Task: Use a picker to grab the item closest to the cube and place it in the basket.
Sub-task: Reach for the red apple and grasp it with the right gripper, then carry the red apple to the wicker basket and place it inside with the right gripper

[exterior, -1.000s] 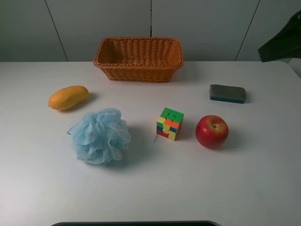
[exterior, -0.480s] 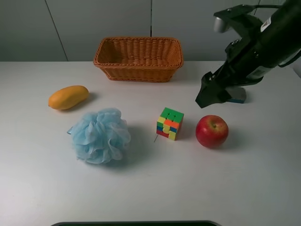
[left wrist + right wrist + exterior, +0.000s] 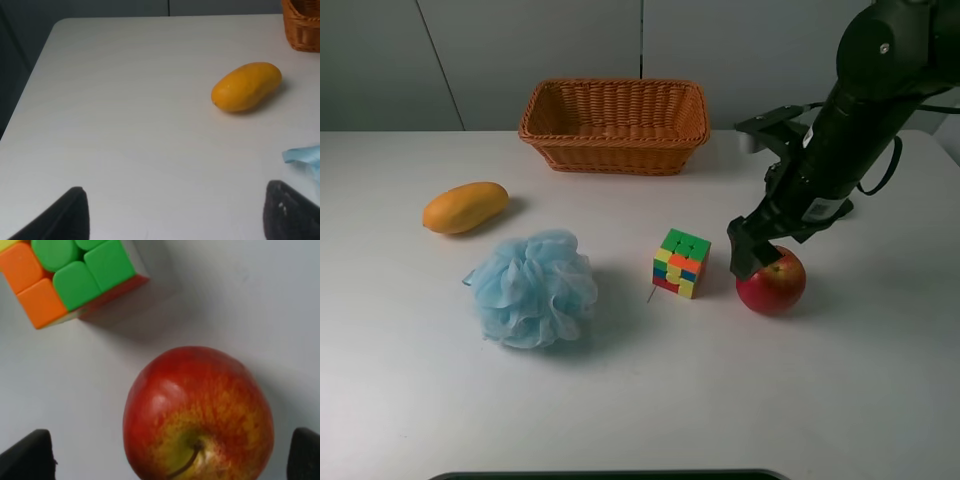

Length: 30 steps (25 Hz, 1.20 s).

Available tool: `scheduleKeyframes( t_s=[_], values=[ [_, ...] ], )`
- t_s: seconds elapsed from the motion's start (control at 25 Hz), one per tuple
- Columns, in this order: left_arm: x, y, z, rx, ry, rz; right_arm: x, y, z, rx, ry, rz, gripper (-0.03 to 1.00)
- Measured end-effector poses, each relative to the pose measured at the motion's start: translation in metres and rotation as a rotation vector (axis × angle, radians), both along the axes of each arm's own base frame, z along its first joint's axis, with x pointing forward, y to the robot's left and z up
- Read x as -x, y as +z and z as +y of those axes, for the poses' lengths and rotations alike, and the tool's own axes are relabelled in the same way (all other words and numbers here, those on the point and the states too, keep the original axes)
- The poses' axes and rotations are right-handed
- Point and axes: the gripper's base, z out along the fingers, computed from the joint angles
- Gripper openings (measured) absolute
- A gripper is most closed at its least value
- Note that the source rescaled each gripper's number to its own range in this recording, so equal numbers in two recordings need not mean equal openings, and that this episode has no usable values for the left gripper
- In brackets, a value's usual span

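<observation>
Left fingers (image 3: 67, 215): in the left wrist view only the two dark tips show at the lower corners, spread wide over bare white surface (image 3: 820, 400), with nothing between them. Mango (image 3: 465, 207) lies at centre left of the high view, on its side. Blue pouf (image 3: 534, 288) sits just below and right of it, apart from it. Wicker basket (image 3: 613, 125) stands at top centre, by the far edge, with no object visible inside. Cube (image 3: 681, 263), multicoloured, is right of centre. Apple (image 3: 775, 285), red with a yellow patch and stem up, rests on the surface just right of the cube, a narrow gap between them. It is the closest thing to the cube. Right arm (image 3: 840, 130), black, reaches down from the upper right, its end over the apple's upper left. Right fingers (image 3: 27, 457): the tips show at the lower corners of the right wrist view, spread wide with one either side of the apple. Neither touches it, and nothing is gripped.
</observation>
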Motion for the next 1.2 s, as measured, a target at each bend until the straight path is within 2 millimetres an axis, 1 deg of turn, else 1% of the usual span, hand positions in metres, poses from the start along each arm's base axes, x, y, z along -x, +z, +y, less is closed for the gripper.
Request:
scheduleKeyframes(
  t_s=[0.4,0.64,0.8,0.84,0.88,0.92,0.96,1.2],
  values=[
    [0.000,0.000,0.000,0.000,0.000,0.000,-0.010,-0.030,0.002,0.039,0.000,0.023,1.00],
    [0.000,0.000,0.000,0.000,0.000,0.000,-0.012,-0.043,0.001,0.066,-0.006,0.050,1.00],
    [0.000,0.000,0.000,0.000,0.000,0.000,-0.013,-0.048,0.000,0.069,-0.007,0.059,1.00],
    [0.000,0.000,0.000,0.000,0.000,0.000,-0.013,-0.048,0.000,0.069,-0.007,0.059,0.78],
    [0.000,0.000,0.000,0.000,0.000,0.000,-0.013,-0.048,0.000,0.070,-0.007,0.061,0.29],
    [0.000,0.000,0.000,0.000,0.000,0.000,-0.013,-0.048,0.000,0.070,-0.009,0.061,0.00],
    [0.000,0.000,0.000,0.000,0.000,0.000,-0.013,-0.048,0.000,0.070,-0.009,0.061,0.03],
    [0.000,0.000,0.000,0.000,0.000,0.000,-0.013,-0.048,-0.001,0.070,-0.022,0.062,0.03]
  ],
)
